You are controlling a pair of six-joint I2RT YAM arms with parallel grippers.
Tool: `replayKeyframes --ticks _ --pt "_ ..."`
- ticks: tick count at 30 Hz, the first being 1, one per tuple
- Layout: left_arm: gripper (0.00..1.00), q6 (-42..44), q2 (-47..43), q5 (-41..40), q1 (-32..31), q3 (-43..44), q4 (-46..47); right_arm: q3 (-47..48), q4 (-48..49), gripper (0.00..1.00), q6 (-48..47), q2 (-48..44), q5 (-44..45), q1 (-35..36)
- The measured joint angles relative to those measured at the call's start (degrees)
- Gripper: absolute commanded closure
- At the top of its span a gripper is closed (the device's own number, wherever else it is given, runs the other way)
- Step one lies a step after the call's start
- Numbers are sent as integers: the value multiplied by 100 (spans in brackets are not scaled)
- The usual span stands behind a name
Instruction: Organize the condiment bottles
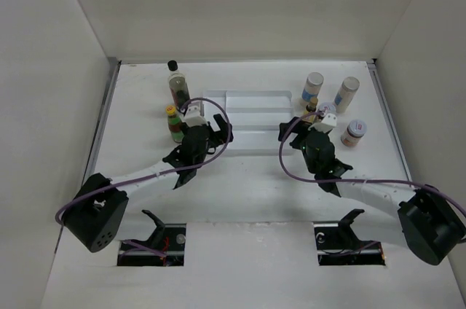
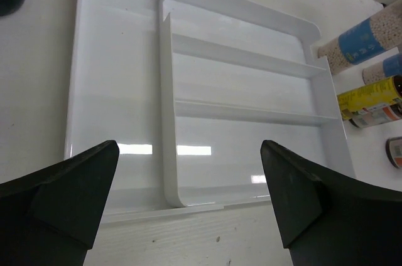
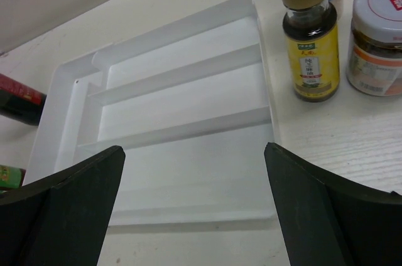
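Observation:
The tall clear black-capped bottle [image 1: 177,84] and the green-red yellow-capped bottle [image 1: 173,123] stand left of the white ridged tray [image 1: 247,98]. Two white labelled shakers [image 1: 313,87] [image 1: 346,94], a small amber bottle [image 1: 313,111] and two small white-lidded jars [image 1: 354,133] stand right of it. My left gripper [image 1: 217,133] [image 2: 190,153] is open and empty at the tray's left near corner. My right gripper [image 1: 291,134] [image 3: 195,153] is open and empty at the tray's right near edge, with the amber bottle [image 3: 309,46] and the jars [image 3: 377,46] to its right.
The tray [image 2: 119,59] has one long slot and three cross slots, with nothing in them. White walls close in the table on the left, back and right. The arms' bases sit at the near edge.

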Motion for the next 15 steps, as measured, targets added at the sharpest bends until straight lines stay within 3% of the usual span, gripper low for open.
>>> replayKeyframes --ticks 5,11,12,14,15 --pt "0 146 -160 -90 70 282 -363 -11 210 0 2 197 -52 179" --pt "0 866 -162 -463 63 1403 -741 -20 389 0 -63 234 -83 533" --pt "0 997 -164 -516 66 1567 -739 -22 444 9 -83 234 -105 579" --pt "0 1283 -164 -588 136 1910 -743 -31 549 63 -166 234 -219 629" --pt "1 1403 -164 -605 210 2074 -758 -33 586 80 -195 234 -291 632"
